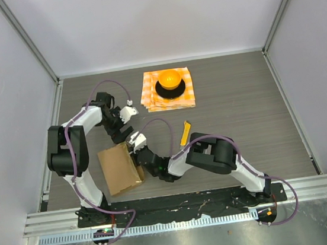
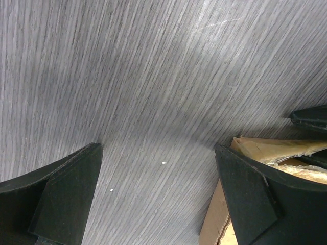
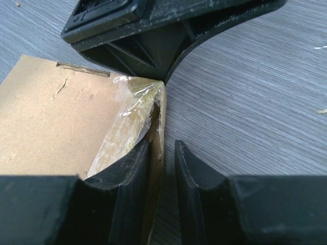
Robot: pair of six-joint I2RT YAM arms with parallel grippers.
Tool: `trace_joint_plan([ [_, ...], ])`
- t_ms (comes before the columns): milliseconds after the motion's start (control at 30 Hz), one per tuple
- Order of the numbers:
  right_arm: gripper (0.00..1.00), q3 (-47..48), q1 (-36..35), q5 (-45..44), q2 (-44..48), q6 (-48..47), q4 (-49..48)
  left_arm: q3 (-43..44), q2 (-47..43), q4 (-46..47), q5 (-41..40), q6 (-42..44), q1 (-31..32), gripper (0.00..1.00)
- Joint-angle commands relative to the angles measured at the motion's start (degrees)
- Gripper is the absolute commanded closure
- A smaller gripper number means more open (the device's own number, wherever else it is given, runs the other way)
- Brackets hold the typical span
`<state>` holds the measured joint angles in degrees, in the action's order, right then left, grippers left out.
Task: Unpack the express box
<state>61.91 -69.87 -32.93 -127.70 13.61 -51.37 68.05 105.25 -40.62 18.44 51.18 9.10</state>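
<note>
left claw (image 2: 157,149) spread wide above table (image 2: 153,61) | right claw (image 3: 162,147) slightly parted, loosely straddling express box (image 3: 46,117) wall

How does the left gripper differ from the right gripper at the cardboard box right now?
The left gripper has its fingers spread wide; the right gripper has them close together. The left gripper hangs over the table, holding nothing; the right gripper straddles the taped edge of the express box, with a slight gap on the outer side. Both have black fingers and sit at the same box corner.
</note>
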Motion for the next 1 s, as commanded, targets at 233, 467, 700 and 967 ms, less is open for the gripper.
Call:
trace_joint_plan([
  [233,0.70,10.4,6.2,-1.5,-7.8,1.6,0.4,-5.0,1.1,-21.7,17.4,-2.0,3.9,0.00],
  [467,0.69,13.4,7.5,-2.1,-9.8,1.4,0.5,-4.9,1.4,-23.8,19.1,-0.6,4.0,0.00],
  [700,0.99,15.0,8.7,-0.2,-8.9,1.3,0.9,-3.1,1.1,-26.7,21.2,0.8,3.6,0.00],
  [967,0.99,3.0,8.7,-3.7,4.0,-3.1,2.8,17.4,-1.0,-35.2,24.2,-5.1,-5.8,0.00],
])
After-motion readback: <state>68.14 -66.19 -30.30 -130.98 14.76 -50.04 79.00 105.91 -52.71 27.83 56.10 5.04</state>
